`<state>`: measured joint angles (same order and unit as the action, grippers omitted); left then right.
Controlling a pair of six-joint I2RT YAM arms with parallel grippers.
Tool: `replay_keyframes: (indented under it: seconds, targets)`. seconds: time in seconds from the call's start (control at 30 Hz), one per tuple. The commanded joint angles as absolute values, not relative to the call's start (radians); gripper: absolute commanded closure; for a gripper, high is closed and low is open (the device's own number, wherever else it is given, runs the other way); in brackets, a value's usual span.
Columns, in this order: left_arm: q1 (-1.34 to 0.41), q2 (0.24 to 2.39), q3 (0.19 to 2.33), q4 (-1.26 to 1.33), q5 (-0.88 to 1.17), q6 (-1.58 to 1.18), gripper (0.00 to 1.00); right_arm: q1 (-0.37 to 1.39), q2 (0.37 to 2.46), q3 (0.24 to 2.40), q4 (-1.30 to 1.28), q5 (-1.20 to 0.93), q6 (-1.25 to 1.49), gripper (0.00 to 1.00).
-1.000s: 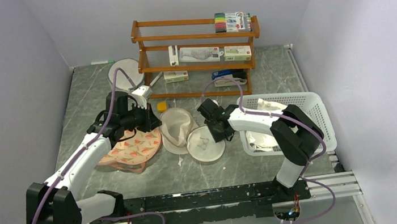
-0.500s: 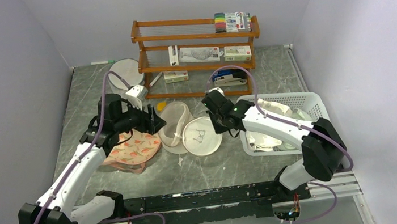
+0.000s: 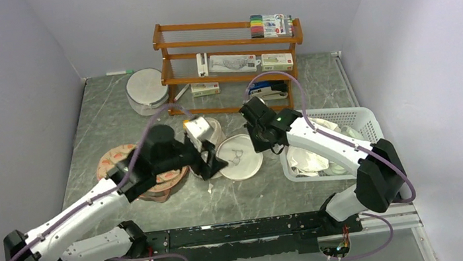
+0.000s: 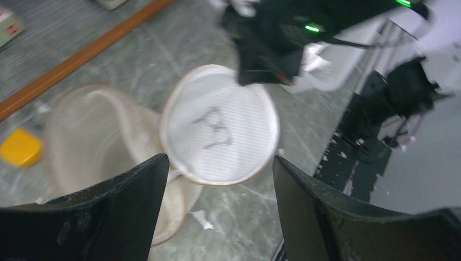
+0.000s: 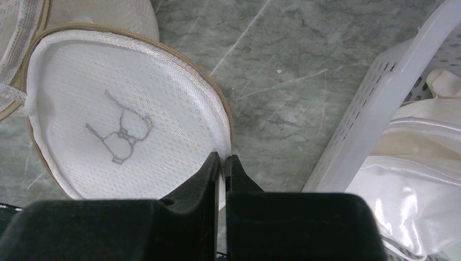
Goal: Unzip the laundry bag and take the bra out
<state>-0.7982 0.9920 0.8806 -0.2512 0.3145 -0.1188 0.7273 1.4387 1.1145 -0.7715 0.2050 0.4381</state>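
The laundry bag lies unzipped mid-table: its cream domed half (image 3: pixel 216 132) (image 4: pixel 92 136) and its flat disc (image 3: pixel 239 159) (image 4: pixel 217 125) (image 5: pixel 125 109) with the dark glasses-like mark. My right gripper (image 3: pixel 261 145) (image 5: pixel 223 156) is shut on the disc's right rim. My left gripper (image 3: pixel 213 166) (image 4: pixel 219 160) hangs open above the left edge of the disc, holding nothing. The bra (image 3: pixel 111 162), a peach carrot-print two-lobed piece, lies on the table left of the bag, partly hidden by my left arm.
A white basket (image 3: pixel 360 118) (image 5: pixel 380 92) with white cloth stands to the right of the disc. At the back is a wooden shelf (image 3: pixel 224 41), with another round white pouch (image 3: pixel 146 91) to its left. A yellow block (image 4: pixel 19 147) lies behind the domed half.
My left gripper opened and swung from beside the bra to the right and nearer, over the disc. My right gripper closed on the disc's rim, and the disc shifted slightly back.
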Motion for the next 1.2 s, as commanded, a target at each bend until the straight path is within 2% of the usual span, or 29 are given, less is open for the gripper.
replay_keyframes:
  seconds: [0.0, 0.13, 0.33, 0.5, 0.63, 0.73, 0.87, 0.97, 1.0, 1.07, 1.17]
  targets:
    - [-1.053, 0.995, 0.804, -0.139, 0.018, -0.015, 0.17, 0.703, 1.431, 1.124, -0.772, 0.138, 0.421, 1.0]
    - [-1.329, 1.096, 0.754, -0.038, -0.337, 0.13, 0.14, 0.69, 1.419, 1.113, -0.759, 0.105, 0.415, 1.0]
    - [-1.489, 1.333, 0.734, 0.126, -0.723, 0.417, 0.12, 0.669, 1.403, 1.099, -0.753, 0.061, 0.408, 1.0]
    - [-1.497, 1.461, 0.737, 0.232, -0.715, 0.53, 0.11, 0.657, 1.385, 1.085, -0.746, 0.039, 0.403, 1.0]
    - [-1.489, 1.556, 0.778, 0.271, -0.823, 0.56, 0.15, 0.654, 1.372, 1.08, -0.74, 0.016, 0.398, 1.0]
    - [-1.48, 1.559, 0.797, 0.258, -0.83, 0.519, 0.26, 0.654, 1.363, 1.079, -0.738, -0.006, 0.389, 1.0]
    - [-1.471, 1.52, 0.819, 0.185, -0.801, 0.398, 0.52, 0.653, 1.35, 1.1, -0.755, 0.0, 0.366, 1.0]
    - [-1.464, 1.474, 0.833, 0.124, -0.759, 0.287, 0.68, 0.653, 1.329, 1.116, -0.756, 0.001, 0.356, 0.99]
    - [-1.459, 1.454, 0.833, 0.109, -0.734, 0.255, 0.75, 0.653, 1.321, 1.124, -0.755, 0.001, 0.354, 0.95]
    - [-1.446, 1.408, 0.819, 0.099, -0.684, 0.188, 0.84, 0.654, 1.299, 1.144, -0.747, 0.005, 0.345, 0.78]
    - [-1.411, 1.316, 0.779, 0.116, -0.616, 0.1, 0.9, 0.653, 1.251, 1.181, -0.734, 0.079, 0.355, 0.57]
